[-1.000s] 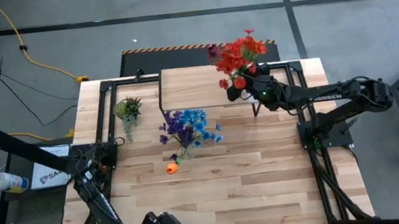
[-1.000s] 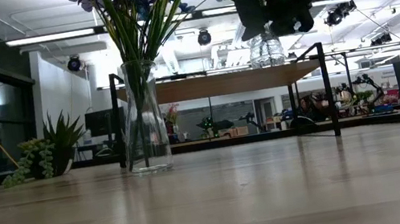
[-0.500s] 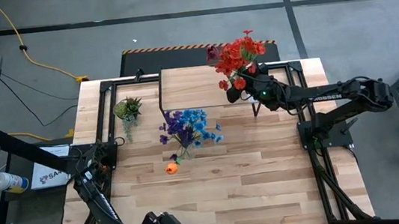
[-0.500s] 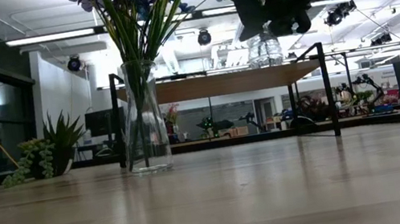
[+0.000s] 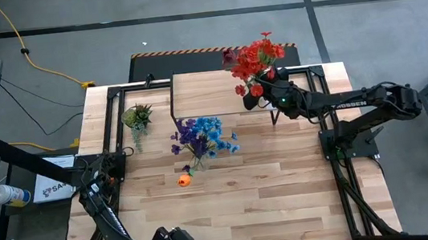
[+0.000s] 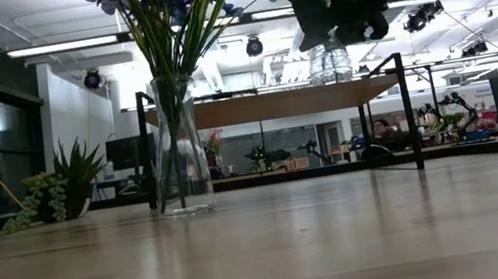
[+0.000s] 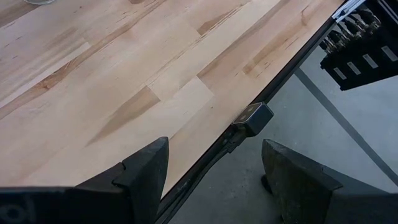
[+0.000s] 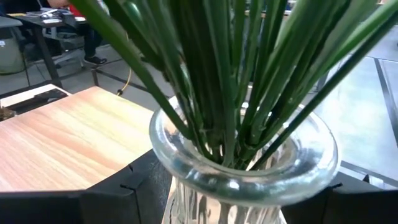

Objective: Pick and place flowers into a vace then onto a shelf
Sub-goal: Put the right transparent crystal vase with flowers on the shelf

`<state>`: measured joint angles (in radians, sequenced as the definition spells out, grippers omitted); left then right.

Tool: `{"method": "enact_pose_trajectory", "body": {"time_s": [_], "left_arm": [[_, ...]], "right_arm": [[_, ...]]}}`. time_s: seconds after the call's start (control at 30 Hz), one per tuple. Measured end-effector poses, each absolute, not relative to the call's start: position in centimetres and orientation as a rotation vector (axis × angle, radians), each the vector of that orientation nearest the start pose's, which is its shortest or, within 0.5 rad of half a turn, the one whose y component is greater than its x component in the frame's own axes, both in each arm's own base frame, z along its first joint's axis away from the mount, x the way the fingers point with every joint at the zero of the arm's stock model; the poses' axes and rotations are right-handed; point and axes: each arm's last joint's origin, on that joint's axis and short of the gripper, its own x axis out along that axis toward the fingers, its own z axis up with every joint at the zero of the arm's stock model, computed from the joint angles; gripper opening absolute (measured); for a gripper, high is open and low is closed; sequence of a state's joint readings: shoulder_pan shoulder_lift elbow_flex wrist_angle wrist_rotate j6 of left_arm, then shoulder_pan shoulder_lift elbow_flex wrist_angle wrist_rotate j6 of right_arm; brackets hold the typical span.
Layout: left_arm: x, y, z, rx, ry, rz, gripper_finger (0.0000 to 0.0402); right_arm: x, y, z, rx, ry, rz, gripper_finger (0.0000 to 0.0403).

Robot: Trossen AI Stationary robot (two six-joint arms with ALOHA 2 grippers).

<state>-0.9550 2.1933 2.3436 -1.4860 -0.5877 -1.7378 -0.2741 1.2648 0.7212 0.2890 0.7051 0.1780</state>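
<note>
Left gripper parked at the table's near-left edge, fingers apart, empty. Clear glass vase of blue and purple flowers stands mid-table. Right gripper clamps the ribbed clear glass vase of red flowers, at the right end of the light wood-plank shelf.

The high view looks straight down on the whole table. The low view sits at tabletop height, facing the shelf. The right wrist view is close on a vase; the left wrist view faces a table edge.
</note>
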Motion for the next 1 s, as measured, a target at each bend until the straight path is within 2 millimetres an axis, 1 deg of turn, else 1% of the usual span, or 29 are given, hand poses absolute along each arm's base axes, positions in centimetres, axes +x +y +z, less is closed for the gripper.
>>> {"method": "enact_pose_trajectory", "body": {"time_s": [0.3, 0.53, 1.0], "left_arm": [[26.06, -34.06, 32.47, -0.659, 0.841, 0.524, 0.0291], [26.06, -34.06, 32.47, -0.659, 0.841, 0.524, 0.0291], [26.07, -34.06, 32.47, -0.660, 0.841, 0.523, 0.0291]], "right_arm": [[25.30, -9.06, 25.69, 0.101, 0.177, -0.991, 0.0236], [25.41, -8.95, 25.61, 0.066, 0.211, -0.924, 0.0237], [25.40, -8.95, 25.57, 0.068, 0.215, -0.924, 0.0243]]}}
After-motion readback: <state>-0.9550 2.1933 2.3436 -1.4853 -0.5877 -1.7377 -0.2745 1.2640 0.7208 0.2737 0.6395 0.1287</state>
